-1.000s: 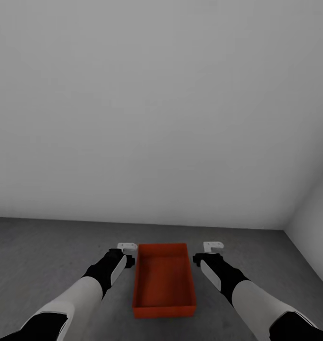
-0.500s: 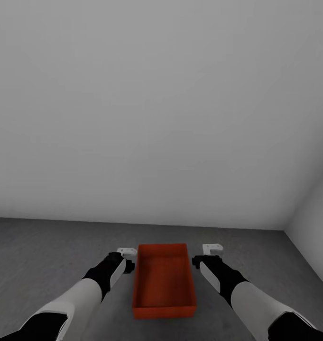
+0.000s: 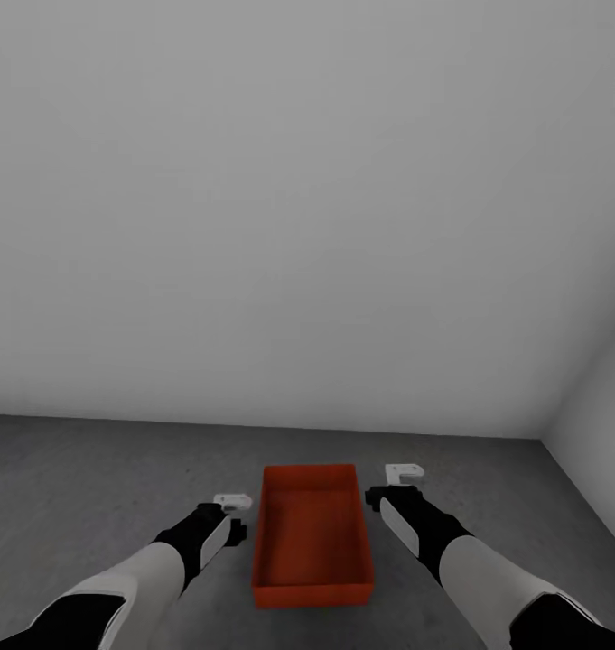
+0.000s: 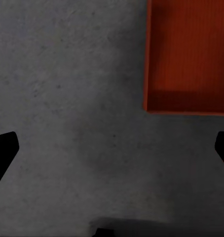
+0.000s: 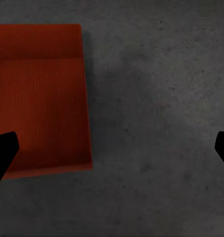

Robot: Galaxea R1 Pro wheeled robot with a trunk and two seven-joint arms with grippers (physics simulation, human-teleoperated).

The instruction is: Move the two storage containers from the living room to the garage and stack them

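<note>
Bare garage here, plain grey-white wall [image 3: 307, 199] and speckled concrete floor [image 3: 90, 487]. One orange storage container [image 3: 312, 533] sits flat on that floor, nothing stacked in it, so I'd say the first placement is done and the next move is fetching the second one. Left hand [image 3: 232, 500] hangs just beside its left wall, right hand [image 3: 404, 470] by the far right corner, neither touching it. Both hands spread wide and hold nothing.

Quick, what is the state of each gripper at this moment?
Left gripper: open, holding nothing, beside the orange bin.
Right gripper: open, holding nothing, on the bin's other side.
</note>
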